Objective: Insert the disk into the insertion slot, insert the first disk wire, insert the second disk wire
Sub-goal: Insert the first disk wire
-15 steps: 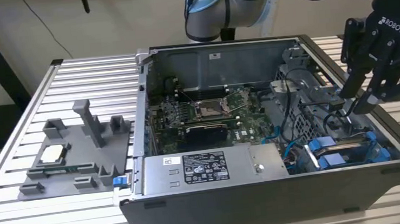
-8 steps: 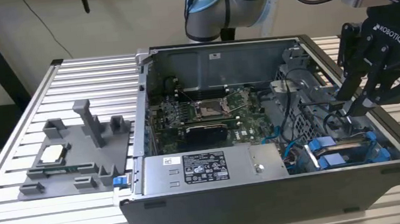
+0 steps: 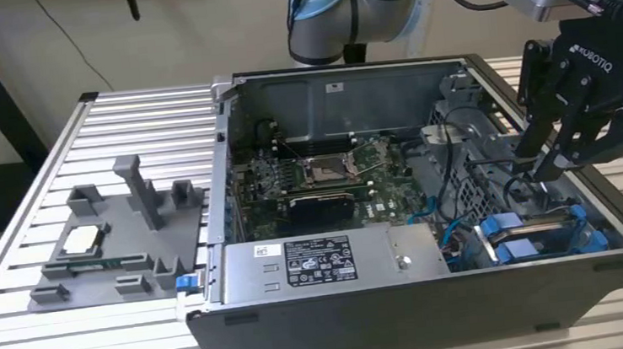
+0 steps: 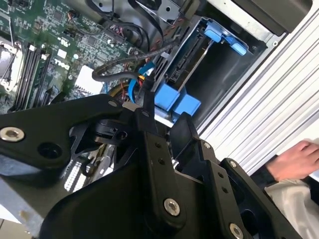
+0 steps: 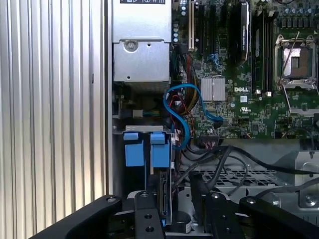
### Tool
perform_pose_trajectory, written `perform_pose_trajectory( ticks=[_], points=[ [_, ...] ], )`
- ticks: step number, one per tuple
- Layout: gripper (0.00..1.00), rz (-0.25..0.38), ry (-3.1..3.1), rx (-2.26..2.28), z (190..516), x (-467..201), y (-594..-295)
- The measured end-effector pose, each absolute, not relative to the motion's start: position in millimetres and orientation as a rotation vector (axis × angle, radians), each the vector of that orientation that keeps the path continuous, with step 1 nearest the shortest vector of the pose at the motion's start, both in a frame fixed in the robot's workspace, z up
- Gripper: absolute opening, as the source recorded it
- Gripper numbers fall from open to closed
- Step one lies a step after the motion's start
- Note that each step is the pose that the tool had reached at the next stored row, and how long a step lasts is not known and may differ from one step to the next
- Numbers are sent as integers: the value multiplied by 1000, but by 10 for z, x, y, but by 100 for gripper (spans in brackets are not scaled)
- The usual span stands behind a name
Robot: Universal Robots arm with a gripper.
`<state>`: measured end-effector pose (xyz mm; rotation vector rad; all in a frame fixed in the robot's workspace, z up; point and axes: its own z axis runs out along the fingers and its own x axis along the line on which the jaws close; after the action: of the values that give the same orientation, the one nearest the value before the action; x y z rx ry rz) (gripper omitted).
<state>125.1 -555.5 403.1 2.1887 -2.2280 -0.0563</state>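
Observation:
The disk [image 3: 526,236], in its bright blue carrier, sits inside the insertion slot [image 3: 481,198] at the corner of the open computer case on the exterior view's right. Its blue tabs [image 5: 149,149] appear in both wrist views [image 4: 177,102]. My black gripper [image 3: 540,173] hovers above the case just behind the disk's rear end. Its tips are part open with no wire held between them, and a black cable [image 4: 124,69] loops toward the motherboard. A blue disk wire [image 5: 179,117] curls loose beside the bay.
The case holds a motherboard [image 3: 323,173] and a silver power supply [image 3: 319,263]. A grey fixture [image 3: 114,234] with small parts lies on the slatted aluminium table [image 3: 126,114] at the exterior view's left. A person's hand [image 4: 299,159] rests beyond the case.

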Motion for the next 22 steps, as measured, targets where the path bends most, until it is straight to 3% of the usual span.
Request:
perform_pose_trajectory(
  ticks=[22],
  points=[
    [40,-32,-2251,2217,3949,1187,-5524]
  ],
)
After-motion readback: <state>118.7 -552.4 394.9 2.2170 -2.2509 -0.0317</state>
